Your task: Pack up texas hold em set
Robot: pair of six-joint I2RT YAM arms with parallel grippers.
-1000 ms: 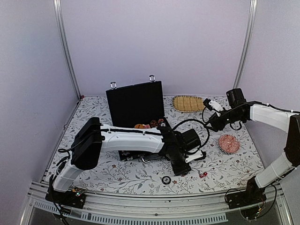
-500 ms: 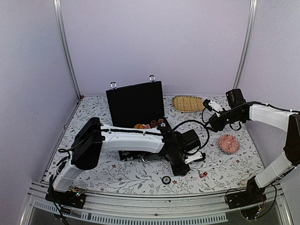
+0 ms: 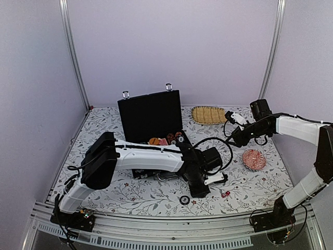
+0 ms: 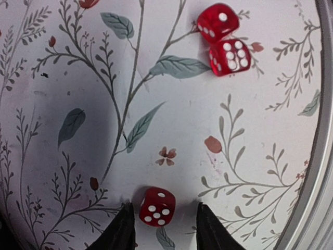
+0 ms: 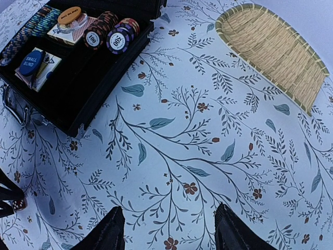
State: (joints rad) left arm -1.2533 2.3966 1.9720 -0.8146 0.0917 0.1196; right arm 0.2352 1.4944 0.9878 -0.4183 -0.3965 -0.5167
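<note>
The left gripper [image 4: 163, 216] was pointed down at the flowered table [image 4: 78, 78], with its jaws parted moderately and nothing clamped. A single red die [image 4: 157, 206] lay on the table between the two fingertips. It was closer to the finger at the left of the wrist view than to the other, and a strip of cloth was visible on either side, so no contact could be made out. Two further dice [image 4: 223, 39] lay touching one another well beyond the fingertips, toward the top of that view. In the overhead view this gripper was seen in front of the open briefcase [image 3: 150, 115], whose lid was stood upright at the back. A black disc [image 3: 184, 200] lay on the table just beside the gripper, on the side nearer the arm bases. The right gripper [image 5: 169, 234] was held above the table with its jaws spread wide and nothing between them. It was set well apart from the briefcase and near the straw mat [image 5: 273, 47], with the red patterned dish [image 3: 254, 159] lying closer to the arm bases. In the right wrist view the briefcase tray was seen to hold chip rows [image 5: 39, 21], loose chips [image 5: 109, 34], card decks [image 5: 62, 34], an orange disc [image 5: 70, 15] and a blue disc [image 5: 32, 61]. The metal handle [image 5: 14, 107] was seen on the tray's outer wall.
</note>
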